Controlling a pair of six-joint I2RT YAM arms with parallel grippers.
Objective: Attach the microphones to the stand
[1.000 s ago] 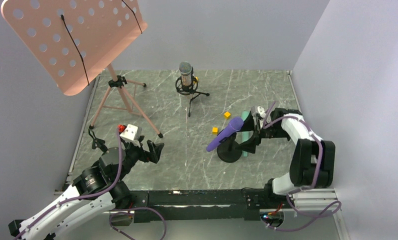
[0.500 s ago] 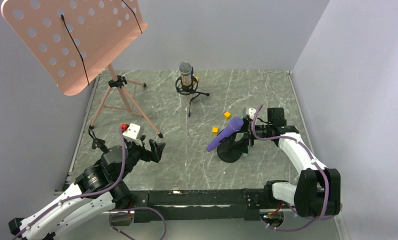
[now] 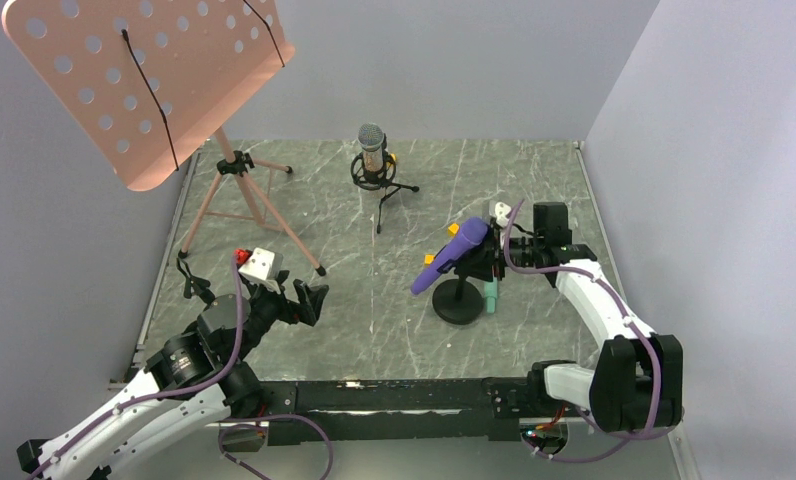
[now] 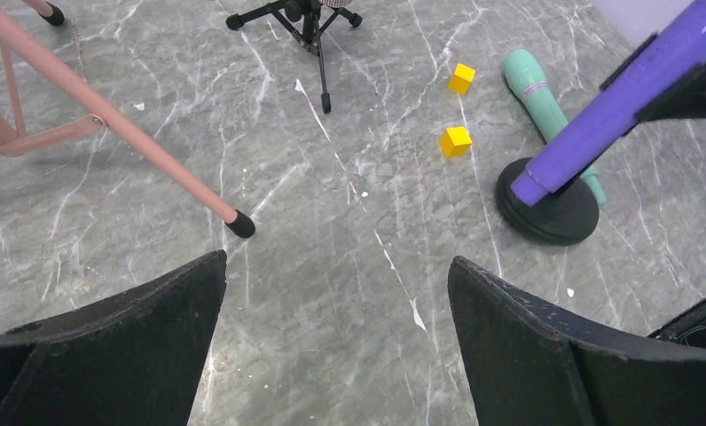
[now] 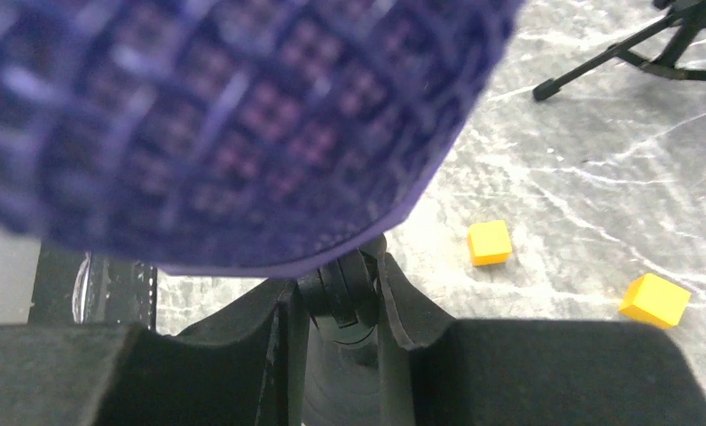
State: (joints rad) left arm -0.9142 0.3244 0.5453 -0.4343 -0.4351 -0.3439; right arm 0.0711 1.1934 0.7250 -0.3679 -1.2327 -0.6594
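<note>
Looming at the left of the table (image 3: 534, 180), a pink music stand (image 3: 144, 85) dwarfs the wide-open left gripper (image 4: 336, 262) near its foot, while the right gripper (image 5: 336, 297), jaws narrow and gripping, flanks the black stand (image 3: 459, 305) under its tilted purple microphone (image 3: 452, 258), the mint green microphone (image 4: 545, 98) lying beside the base.

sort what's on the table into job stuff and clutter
Job: purple stick microphone, mint green stick microphone, grey mesh-headed microphone, black round-base stand, small black tripod stand.
Lying about: two small yellow cubes, pink perforated music stand.
</note>
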